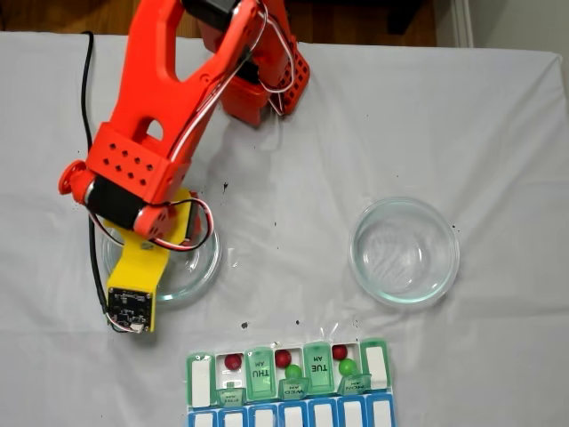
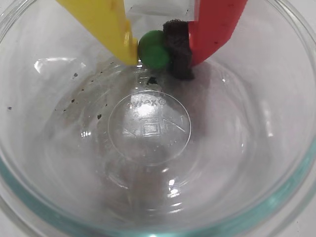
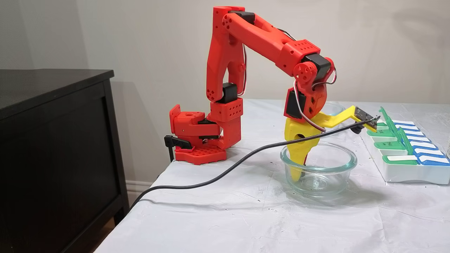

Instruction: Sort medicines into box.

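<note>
In the wrist view my gripper (image 2: 157, 55) is shut on a bright green medicine ball (image 2: 153, 49), pinched between the yellow finger (image 2: 111, 27) and the black pad of the red finger (image 2: 178, 49). The ball rests on the floor of a clear glass dish (image 2: 44, 187). The same dish (image 1: 197, 265) lies at the left under my arm, and from the side the yellow finger (image 3: 297, 168) reaches down into it. The box (image 1: 200, 369) sits at the bottom with lids open. It holds three dark red balls (image 1: 233, 361) (image 1: 283, 358) (image 1: 340, 352) and two green balls (image 1: 293, 372) (image 1: 347, 366).
A second glass dish (image 1: 404, 251) stands to the right with nothing in it. A black cable (image 3: 211, 181) runs across the white cloth to the wrist camera. The arm's base (image 3: 197, 140) is at the table's back edge, and a dark cabinet (image 3: 52, 147) stands beside the table.
</note>
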{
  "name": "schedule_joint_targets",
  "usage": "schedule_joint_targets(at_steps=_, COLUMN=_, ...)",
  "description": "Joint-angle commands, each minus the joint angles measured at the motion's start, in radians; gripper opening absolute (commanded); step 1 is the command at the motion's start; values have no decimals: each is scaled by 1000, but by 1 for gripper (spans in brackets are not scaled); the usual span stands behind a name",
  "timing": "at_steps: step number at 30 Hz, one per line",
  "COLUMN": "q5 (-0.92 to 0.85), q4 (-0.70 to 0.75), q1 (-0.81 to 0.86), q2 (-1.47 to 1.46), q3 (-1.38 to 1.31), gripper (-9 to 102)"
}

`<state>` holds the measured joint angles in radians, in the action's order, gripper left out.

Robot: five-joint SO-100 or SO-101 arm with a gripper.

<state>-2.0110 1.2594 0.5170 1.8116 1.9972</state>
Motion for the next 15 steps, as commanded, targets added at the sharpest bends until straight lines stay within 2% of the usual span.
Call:
schedule_joint_targets(at_steps=1, q5=23, q4=6, q1=-6, q2=3, q3=-44, gripper=0)
schedule_joint_targets(at_steps=5, q5=121, q4=-12, q1=-14, q2=54, q3=-40, gripper=0)
schedule_joint_targets(at_steps=13, q5=420, q4=-161, q1=-84, q2=446, q3=51, gripper=0)
schedule_joint_targets(at_steps=15, q5=483, q4=-160, q1=-101, q2=503, q3=23, gripper=0)
